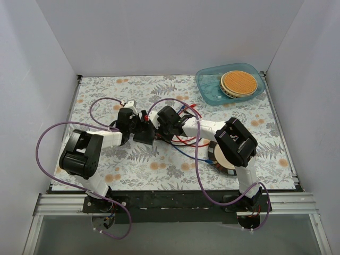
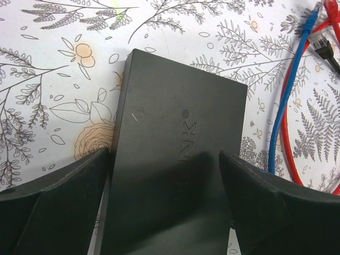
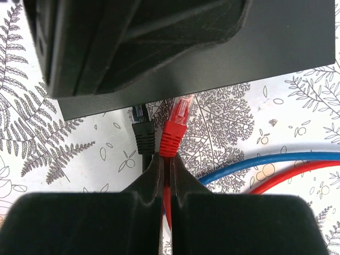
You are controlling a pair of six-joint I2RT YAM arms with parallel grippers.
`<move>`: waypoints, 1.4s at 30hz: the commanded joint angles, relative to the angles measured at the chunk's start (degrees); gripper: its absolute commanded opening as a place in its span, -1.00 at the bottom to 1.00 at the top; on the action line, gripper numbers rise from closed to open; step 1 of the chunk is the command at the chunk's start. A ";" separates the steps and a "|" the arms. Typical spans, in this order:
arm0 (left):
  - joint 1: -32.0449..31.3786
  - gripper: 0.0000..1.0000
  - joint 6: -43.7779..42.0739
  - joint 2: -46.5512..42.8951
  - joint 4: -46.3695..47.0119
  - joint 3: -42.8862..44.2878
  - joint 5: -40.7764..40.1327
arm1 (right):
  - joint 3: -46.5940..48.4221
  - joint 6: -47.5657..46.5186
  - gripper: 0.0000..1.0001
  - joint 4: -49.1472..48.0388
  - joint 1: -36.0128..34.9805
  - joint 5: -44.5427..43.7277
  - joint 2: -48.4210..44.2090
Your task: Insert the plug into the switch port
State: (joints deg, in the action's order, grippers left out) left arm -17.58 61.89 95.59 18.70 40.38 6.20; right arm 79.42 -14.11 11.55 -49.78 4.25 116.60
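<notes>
The switch (image 2: 175,138) is a flat matte-black box, and my left gripper (image 2: 164,159) is shut on it, a finger on each long side. In the top view the switch (image 1: 144,137) lies between both wrists. My right gripper (image 3: 165,158) is shut on the red cable just behind the red plug (image 3: 172,130). The plug's clear tip points at the switch's near edge (image 3: 212,79), a short gap away. The switch ports are hidden on that edge. In the top view my left gripper (image 1: 130,123) and right gripper (image 1: 159,127) face each other.
A black plug (image 3: 143,133) lies right beside the red one, its tip at the switch's edge. Blue cable (image 3: 276,159) and red cable (image 3: 297,175) loop to the right. A blue tray (image 1: 208,90) with a round wicker disc sits far right; a round black-rimmed dish (image 1: 219,158) is under my right arm.
</notes>
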 commanded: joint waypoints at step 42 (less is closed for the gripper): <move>2.82 0.41 -0.01 8.91 4.68 2.95 28.87 | -3.30 2.16 -0.97 -9.88 -4.89 4.10 0.12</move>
State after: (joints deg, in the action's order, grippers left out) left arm -12.23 60.14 103.77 27.31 44.84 25.19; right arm 77.54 -9.47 7.90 -53.69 10.63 116.49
